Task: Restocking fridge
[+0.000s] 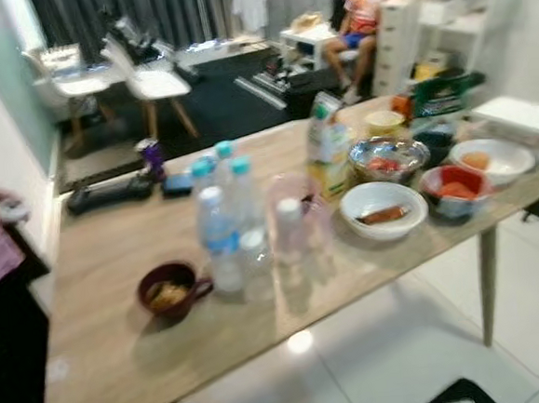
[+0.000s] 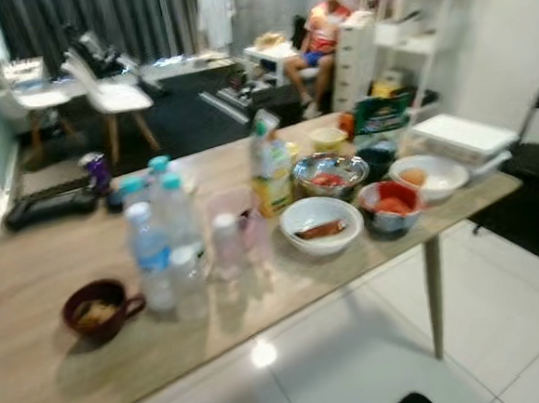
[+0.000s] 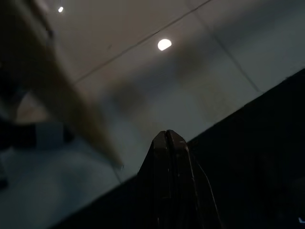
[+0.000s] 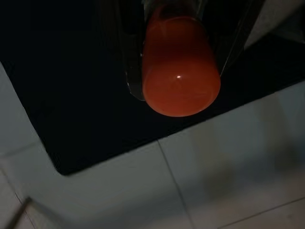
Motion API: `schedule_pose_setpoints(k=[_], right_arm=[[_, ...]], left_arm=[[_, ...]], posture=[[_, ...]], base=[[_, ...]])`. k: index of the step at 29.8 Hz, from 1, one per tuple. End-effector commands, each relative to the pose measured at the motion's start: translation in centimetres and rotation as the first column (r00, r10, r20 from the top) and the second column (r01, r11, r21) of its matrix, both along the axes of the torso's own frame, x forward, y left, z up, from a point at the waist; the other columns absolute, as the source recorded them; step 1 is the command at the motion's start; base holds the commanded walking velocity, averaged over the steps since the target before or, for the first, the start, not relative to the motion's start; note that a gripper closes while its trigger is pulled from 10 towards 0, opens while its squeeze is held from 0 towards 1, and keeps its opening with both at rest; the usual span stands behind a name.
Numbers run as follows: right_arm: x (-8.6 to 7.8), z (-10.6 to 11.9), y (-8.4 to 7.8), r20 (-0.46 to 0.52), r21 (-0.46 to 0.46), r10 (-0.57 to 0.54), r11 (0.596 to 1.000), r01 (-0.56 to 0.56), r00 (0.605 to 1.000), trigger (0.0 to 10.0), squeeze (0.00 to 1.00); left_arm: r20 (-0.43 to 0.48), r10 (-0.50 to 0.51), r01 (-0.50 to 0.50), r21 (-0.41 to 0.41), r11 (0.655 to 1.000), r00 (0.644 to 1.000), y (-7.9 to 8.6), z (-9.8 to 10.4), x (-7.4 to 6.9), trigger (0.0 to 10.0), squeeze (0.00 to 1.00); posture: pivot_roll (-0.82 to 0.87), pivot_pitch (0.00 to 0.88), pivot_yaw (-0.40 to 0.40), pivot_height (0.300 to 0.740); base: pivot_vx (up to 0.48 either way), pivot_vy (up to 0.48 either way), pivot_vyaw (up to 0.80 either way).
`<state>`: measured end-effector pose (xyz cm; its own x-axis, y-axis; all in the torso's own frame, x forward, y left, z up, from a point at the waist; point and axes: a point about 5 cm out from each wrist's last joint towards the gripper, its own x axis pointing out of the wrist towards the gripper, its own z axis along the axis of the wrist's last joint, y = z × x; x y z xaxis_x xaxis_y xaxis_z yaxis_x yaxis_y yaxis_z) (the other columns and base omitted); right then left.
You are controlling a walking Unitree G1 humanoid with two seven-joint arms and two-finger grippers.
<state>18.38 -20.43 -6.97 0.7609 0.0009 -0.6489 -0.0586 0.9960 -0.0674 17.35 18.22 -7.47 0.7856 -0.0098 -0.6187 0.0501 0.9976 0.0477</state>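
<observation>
While the wooden table point(image 1: 104, 354) is viewed from the head, a carrying step is judged under way. The left gripper point(image 3: 167, 143) is pressed closed, empty. A bottle of orange drink point(image 4: 180, 71) — smooth, glossy, rounded — is clamped in the right gripper point(image 4: 178, 62), low over floor tiles; next, the fridge must be reached.

left gripper point(image 3: 167, 143): I see two long matte-black fingers point(image 3: 177, 181), pressed flat together, tapering to a blunt tip, faint pale scratches on the surface | right gripper point(image 4: 181, 28): I make out dark glossy finger edges, details too dim
</observation>
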Motion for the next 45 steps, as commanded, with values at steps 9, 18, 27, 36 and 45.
schedule_pose_setpoints(k=[9, 18, 27, 36, 45], right_arm=[[-0.1, 0.0, -0.5, -0.001, 0.0, -0.034, 0.999, 0.034, 0.999, 10.0, 0.0], [0.0, 0.0, -0.5, -0.005, 0.0, -0.04, 0.999, 0.04, 0.999, 10.0, 0.0], [-0.1, -0.1, -0.6, -0.013, 0.002, -0.073, 0.997, 0.073, 0.997, 10.0, 0.0], [-0.2, -0.1, -1.1, -0.017, 0.003, -0.111, 0.994, 0.111, 0.994, 10.0, 0.0], [0.0, 0.0, -1.2, -0.02, 0.002, -0.127, 0.992, 0.127, 0.992, 10.0, 0.0]], left_arm=[[0.003, -0.015, 0.015, -0.002, 1.0, 1.0, -0.3, 0.0, 0.0, 10.0, 0.0], [-0.001, -0.016, 0.016, 0.009, 1.0, 1.0, -0.2, 0.0, 0.0, 10.0, 0.0], [0.003, 0.004, -0.004, 0.005, 1.0, 1.0, 0.0, 0.0, 0.0, 10.0, 0.0], [0.024, 0.004, -0.004, 0.002, 1.0, 1.0, -0.2, 0.3, 0.5, 10.0, 0.0], [0.057, -0.005, 0.005, 0.001, 1.0, 0.998, -0.8, 0.8, 1.0, 10.0, 0.0]], posture=[[0.01, 0.06, 0.035, 0.74], [0.02, 0.065, 0.035, 0.74], [0.01, 0.067, 0.038, 0.74], [0.01, 0.075, 0.04, 0.74], [0.02, 0.084, 0.04, 0.74]], base=[[0.0, 0.0, -0.8], [0.0, 0.0, -0.8], [0.0, 0.0, -0.8], [0.0, 0.0, -0.8], [0.0, 0.0, -0.8]])
